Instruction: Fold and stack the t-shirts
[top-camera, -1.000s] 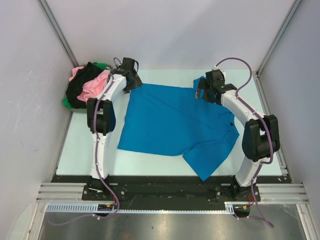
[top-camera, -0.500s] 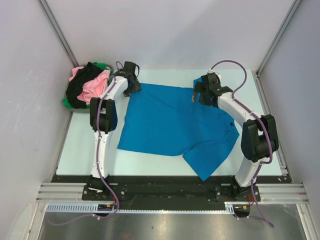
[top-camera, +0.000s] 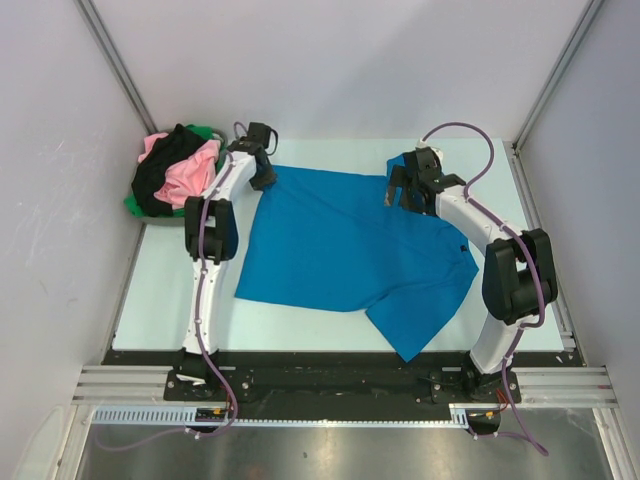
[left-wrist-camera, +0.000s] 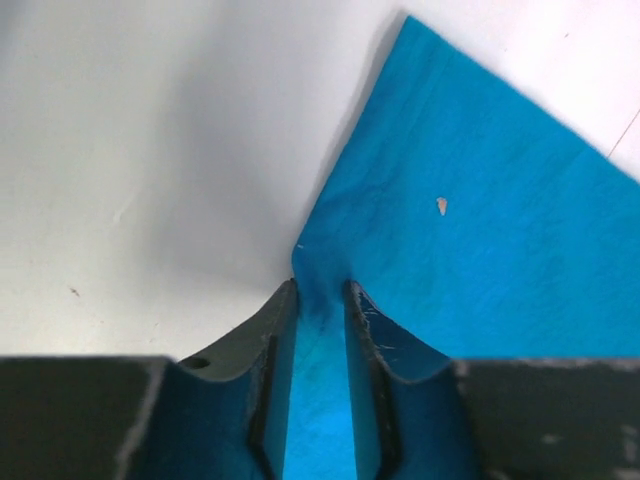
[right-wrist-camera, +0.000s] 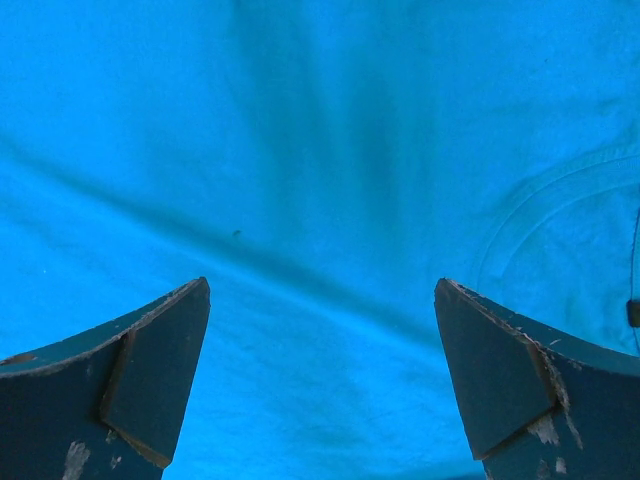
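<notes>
The bright blue t-shirt (top-camera: 345, 245) lies spread on the pale table, one sleeve pointing to the near right. My left gripper (top-camera: 266, 178) is at the shirt's far left corner, closing on the blue cloth (left-wrist-camera: 318, 300), which runs between its fingers. My right gripper (top-camera: 397, 192) hovers over the shirt's far right part, open wide and empty. In the right wrist view only blue cloth (right-wrist-camera: 320, 200) shows between the two fingertips (right-wrist-camera: 160, 340). Pink, black and green shirts (top-camera: 175, 170) lie in a heap at the far left.
The heap of shirts sits in a round basket (top-camera: 143, 212) at the far left corner. The table (top-camera: 160, 300) is pale green-white, with grey walls on three sides. A metal rail (top-camera: 330, 385) runs along the near edge by the arm bases.
Both grippers moved down over the last second; the left one came down to the cloth, the right one sank only a little. The shirt's far left corner is pulled slightly.
</notes>
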